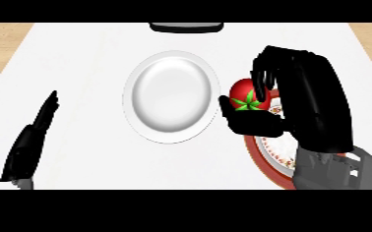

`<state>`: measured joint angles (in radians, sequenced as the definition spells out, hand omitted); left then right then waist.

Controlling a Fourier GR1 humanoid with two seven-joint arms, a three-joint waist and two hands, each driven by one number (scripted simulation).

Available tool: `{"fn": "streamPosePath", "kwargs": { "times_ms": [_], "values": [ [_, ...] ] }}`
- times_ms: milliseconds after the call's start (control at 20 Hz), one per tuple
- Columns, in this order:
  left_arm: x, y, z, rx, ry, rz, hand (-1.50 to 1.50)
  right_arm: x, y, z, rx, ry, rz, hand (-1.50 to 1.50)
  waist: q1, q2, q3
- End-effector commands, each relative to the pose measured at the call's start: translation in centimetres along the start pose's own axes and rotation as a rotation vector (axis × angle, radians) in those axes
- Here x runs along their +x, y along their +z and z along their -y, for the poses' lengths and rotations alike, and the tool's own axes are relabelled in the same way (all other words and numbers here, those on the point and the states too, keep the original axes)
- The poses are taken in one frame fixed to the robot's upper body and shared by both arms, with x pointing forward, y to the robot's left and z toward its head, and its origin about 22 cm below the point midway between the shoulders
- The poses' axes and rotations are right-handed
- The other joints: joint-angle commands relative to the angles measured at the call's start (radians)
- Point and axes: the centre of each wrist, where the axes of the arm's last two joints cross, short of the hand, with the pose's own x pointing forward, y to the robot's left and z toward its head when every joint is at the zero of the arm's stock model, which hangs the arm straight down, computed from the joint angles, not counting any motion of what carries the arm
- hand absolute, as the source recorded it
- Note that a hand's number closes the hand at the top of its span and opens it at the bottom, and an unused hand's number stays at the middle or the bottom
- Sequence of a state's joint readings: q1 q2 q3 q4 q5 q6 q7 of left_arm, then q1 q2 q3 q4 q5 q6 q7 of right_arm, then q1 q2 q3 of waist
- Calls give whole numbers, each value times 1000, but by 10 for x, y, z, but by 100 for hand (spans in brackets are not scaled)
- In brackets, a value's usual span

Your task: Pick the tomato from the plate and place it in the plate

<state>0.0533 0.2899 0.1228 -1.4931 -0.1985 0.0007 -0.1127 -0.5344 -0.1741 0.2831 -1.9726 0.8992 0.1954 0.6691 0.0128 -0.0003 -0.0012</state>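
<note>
While the right hand curls round the tomato, seemingly lifted off the patterned plate at the counter's right edge, the carry is under way. Next comes a shift over the central white plate; the left hand rests open.

Red tomato, green calyx up, in curled right hand, just beside white plate

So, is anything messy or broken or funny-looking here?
Nothing looks spilled, broken or crooked. The tomato is whole, held in the right robot hand by the patterned plate. The white plate lies flat beside them, and the left robot hand rests open at the left.
</note>
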Motion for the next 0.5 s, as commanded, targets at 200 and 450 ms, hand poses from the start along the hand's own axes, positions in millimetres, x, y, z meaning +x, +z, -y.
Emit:
{"fn": "streamPosePath", "kwargs": {
  "times_ms": [200, 450],
  "values": [
    [-3, 1, 14, -7, 10, -7, 0, 61, -37, -48, 85, -80, -24, 150, 0, 2, 1],
    [3, -1, 11, -14, -10, 2, 0, 67, -65, -95, 179, -49, -83, 150, 19, 6, 0]
  ]
}}
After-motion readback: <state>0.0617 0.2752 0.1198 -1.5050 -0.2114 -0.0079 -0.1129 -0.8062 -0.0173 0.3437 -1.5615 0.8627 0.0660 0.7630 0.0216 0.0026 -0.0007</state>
